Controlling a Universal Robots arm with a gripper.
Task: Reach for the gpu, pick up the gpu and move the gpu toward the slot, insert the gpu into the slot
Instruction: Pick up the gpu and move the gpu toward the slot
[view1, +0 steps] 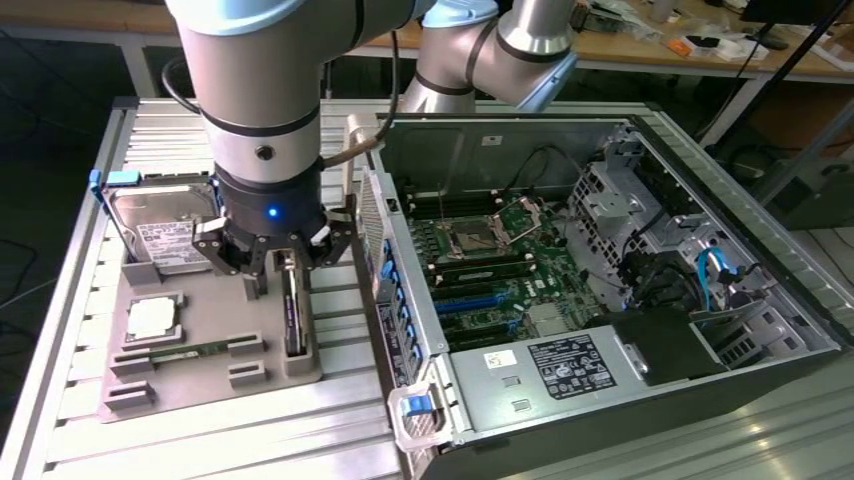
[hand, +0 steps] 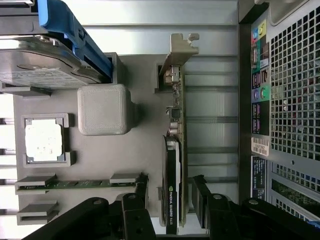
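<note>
The counter (view1: 240, 440) is carrying everything. In the exterior view, the open computer case (view1: 467, 150) is sitting toward three o'clock and the grey holder tray (view1: 214, 310) toward eight o'clock. The arm (view1: 267, 100) is hanging over that tray. The hard drive (view1: 160, 225) is resting at the tray's eleven o'clock corner. The gpu (view1: 295, 320) is standing on edge along the tray's three o'clock side, just beside the case wall. The end effector (view1: 280, 275) is straddling the card with its fingers apart, not clamping anything.

As a judgement, the fingers closing off-centre could be tipping the card in its cradle or pinching its cooler instead of the board. With the case so near, a skewed lift could be catching the bracket.

The exterior view is showing the motherboard's blue slots (view1: 470, 300) inside the case. The wrist view is showing gaps between both fingers and the gpu (hand: 172, 165) and its silver bracket (hand: 180, 50) at the far end from the end effector (hand: 172, 210).
</note>
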